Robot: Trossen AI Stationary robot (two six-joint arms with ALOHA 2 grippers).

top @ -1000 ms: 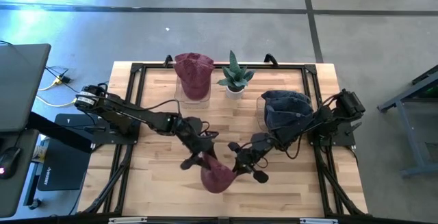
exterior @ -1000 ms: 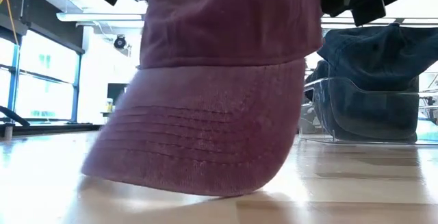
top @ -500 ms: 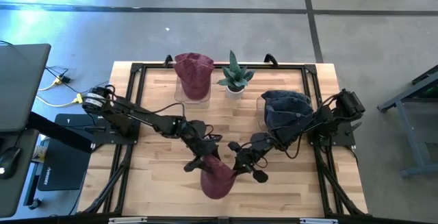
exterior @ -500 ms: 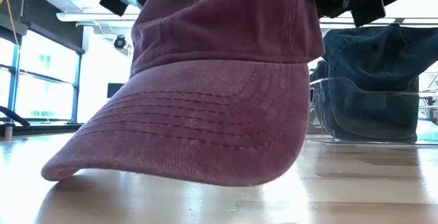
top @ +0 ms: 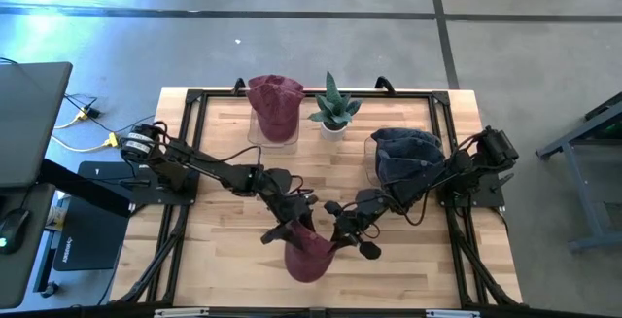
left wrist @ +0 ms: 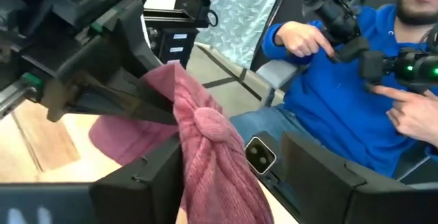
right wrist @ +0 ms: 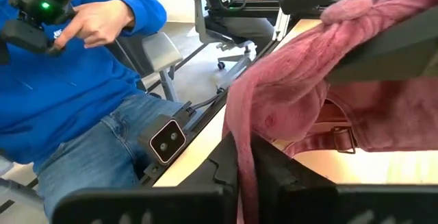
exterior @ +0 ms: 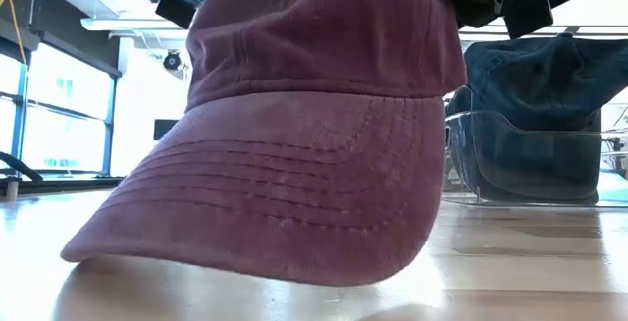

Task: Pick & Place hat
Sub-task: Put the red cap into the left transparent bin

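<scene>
The task stood mid-way: the maroon hat [top: 308, 252] hung at the front middle of the wooden desk [top: 219, 260], its stiff, row-stitched brim resting on the boards in the low view while the right arm held the crown up. The right hand [top: 337, 232] was closed, pinching the soft washed-cotton crown; the left hand [top: 290, 223] had its fingers spread around the crown's top button, apparently closing on it. A second maroon cap [top: 275, 105] and a limp navy cap [top: 406, 153] sat in clear plastic holders at the back, so placing remained, by my reckoning.
</scene>
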